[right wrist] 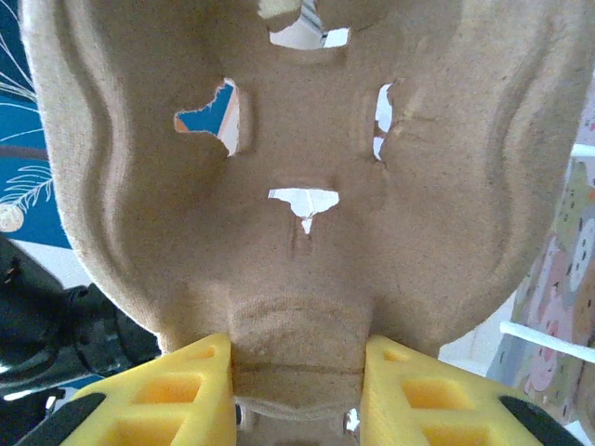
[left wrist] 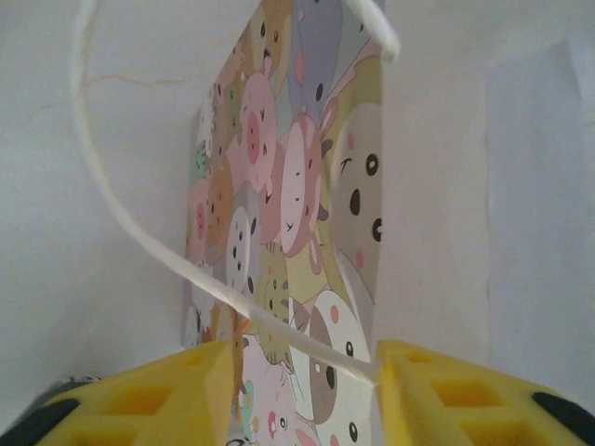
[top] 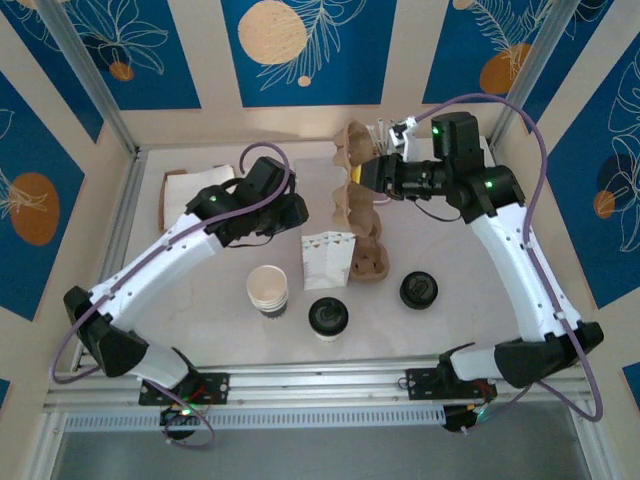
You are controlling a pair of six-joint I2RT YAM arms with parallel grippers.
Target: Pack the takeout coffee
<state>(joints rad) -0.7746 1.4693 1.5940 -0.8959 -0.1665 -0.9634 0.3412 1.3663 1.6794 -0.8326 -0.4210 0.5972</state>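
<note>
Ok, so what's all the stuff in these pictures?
takeout coffee: one, whitish cup with black lid, near middle of table
paper cups: one stack, cream, left of the coffee
loose lid: one, black, right of the coffee
paper bag: one, white with cartoon animals, standing behind the coffee
cup carriers: two, brown cardboard, beside the bag
flat paper: one, tan, far left
left arm, right arm: white and black, near edge
left fingers: yellow, apart, at the bag
right fingers: yellow, apart, at the edge of one carrier
</note>
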